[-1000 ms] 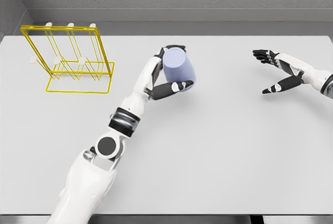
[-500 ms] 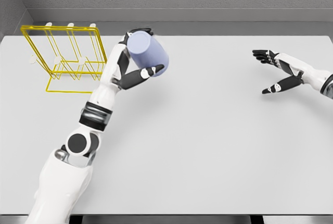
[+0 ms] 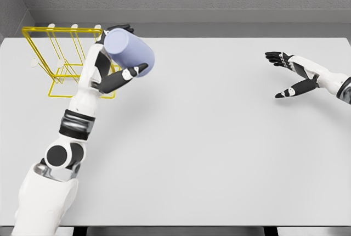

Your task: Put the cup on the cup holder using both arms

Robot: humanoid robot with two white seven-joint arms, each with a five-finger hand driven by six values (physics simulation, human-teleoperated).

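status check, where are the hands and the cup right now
Left hand shut on lavender cylindrical cup, held tilted beside the yellow wire cup holder. Right hand open at far right, holding nothing. Nothing between cup and holder.

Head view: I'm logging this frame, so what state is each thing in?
Cup: lifted off the table, tilted, held beside the rack.
Left hand: shut on the cup.
Right hand: open, holding nothing, at the right above the table.
Rack: upright at the table's far left, no cup on it yet.
Table: bare surface showing.
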